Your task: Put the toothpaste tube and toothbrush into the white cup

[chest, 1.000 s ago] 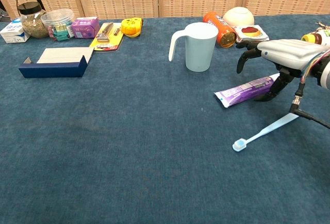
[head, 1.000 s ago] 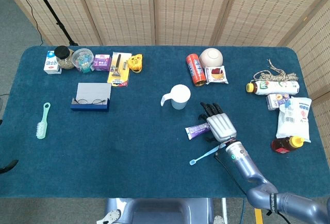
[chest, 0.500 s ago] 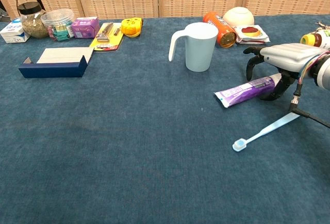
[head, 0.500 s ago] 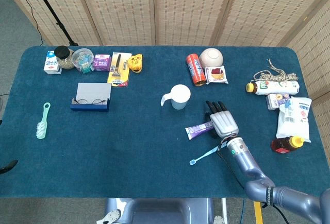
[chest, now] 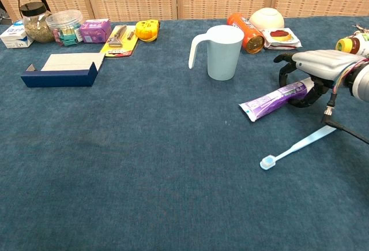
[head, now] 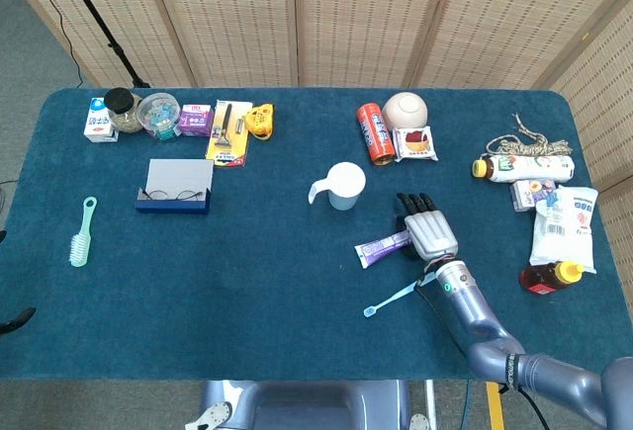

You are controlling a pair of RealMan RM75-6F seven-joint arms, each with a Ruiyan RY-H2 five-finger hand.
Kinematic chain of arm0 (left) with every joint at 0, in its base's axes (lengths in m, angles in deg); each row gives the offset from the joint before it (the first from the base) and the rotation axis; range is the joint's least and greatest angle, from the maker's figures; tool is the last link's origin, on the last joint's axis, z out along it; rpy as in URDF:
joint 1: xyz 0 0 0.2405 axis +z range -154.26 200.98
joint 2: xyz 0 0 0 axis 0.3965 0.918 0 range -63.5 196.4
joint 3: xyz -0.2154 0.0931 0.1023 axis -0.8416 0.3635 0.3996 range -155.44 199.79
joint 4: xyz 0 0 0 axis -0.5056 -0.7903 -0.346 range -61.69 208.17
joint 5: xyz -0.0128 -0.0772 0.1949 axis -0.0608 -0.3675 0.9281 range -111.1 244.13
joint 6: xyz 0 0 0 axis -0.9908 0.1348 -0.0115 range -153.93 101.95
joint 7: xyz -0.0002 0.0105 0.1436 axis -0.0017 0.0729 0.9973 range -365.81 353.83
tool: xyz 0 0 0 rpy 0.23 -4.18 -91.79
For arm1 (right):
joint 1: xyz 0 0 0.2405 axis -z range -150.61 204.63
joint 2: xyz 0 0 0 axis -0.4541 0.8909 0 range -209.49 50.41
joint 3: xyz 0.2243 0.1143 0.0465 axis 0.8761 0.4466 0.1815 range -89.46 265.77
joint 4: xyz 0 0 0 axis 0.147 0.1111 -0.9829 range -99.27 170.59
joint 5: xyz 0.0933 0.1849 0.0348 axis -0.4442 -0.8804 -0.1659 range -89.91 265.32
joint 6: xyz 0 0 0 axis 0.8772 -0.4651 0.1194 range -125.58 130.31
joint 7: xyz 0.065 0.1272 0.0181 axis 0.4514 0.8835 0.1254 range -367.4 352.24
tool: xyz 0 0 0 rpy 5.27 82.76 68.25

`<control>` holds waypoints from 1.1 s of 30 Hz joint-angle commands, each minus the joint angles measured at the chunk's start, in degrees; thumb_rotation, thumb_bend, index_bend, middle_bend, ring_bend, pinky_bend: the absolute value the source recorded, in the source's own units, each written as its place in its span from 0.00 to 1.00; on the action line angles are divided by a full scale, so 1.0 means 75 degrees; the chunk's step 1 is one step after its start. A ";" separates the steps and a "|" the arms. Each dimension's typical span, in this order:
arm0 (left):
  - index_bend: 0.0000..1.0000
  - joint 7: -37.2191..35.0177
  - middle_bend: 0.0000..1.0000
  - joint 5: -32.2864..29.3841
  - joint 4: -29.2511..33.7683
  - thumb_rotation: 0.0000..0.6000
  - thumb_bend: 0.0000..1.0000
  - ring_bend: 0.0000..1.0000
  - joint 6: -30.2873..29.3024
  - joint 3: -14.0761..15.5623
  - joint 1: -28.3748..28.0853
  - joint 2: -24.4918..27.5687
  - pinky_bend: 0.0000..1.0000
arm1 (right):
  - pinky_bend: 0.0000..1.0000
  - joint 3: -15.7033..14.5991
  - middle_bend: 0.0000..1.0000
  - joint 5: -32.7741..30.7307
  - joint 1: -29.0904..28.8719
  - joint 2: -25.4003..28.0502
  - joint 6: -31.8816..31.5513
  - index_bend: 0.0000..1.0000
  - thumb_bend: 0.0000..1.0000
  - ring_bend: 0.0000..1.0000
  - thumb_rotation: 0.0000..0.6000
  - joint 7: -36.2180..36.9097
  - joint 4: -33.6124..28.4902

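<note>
Since the earlier frames, the right robot hand has shifted toward the right edge and lowered, and its dark fingers now curl around the cap end of the toothpaste tube, grasping it. That flat purple tube lies on the blue carpeted surface, its long axis running from the hand down-left, crimped end pointing away from the hand. A thin light-blue plastic toothbrush lies just in front of the hand, bristle head pointing down-left. A smooth white cup with a curved handle stands upright beyond the tube, apart from both. Only the left robot hand's dark fingertips appear, at the left edge of the head view.
</note>
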 commanded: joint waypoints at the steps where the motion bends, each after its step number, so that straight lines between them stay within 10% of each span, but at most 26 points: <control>1: 0.00 -0.0016 0.00 -0.0003 -0.0001 1.00 0.00 0.00 -0.0003 0.0000 0.0003 0.0005 0.00 | 0.00 -0.0023 0.07 0.0155 0.0109 0.0150 -0.0183 0.58 0.49 0.00 1.00 0.0233 -0.0180; 13: 0.00 -0.0093 0.00 0.0069 0.0005 1.00 0.00 0.00 -0.0027 0.0036 0.0022 0.0035 0.00 | 0.00 0.0318 0.10 0.0823 0.0746 0.1424 -0.1400 0.62 0.57 0.00 1.00 0.1621 -0.1567; 33: 0.00 -0.0548 0.00 0.0166 -0.0117 1.00 0.00 0.00 -0.0111 0.0065 0.0074 0.0150 0.00 | 0.01 0.1544 0.12 -0.0941 0.0059 0.2556 -0.1550 0.64 0.58 0.00 1.00 0.0061 -0.4115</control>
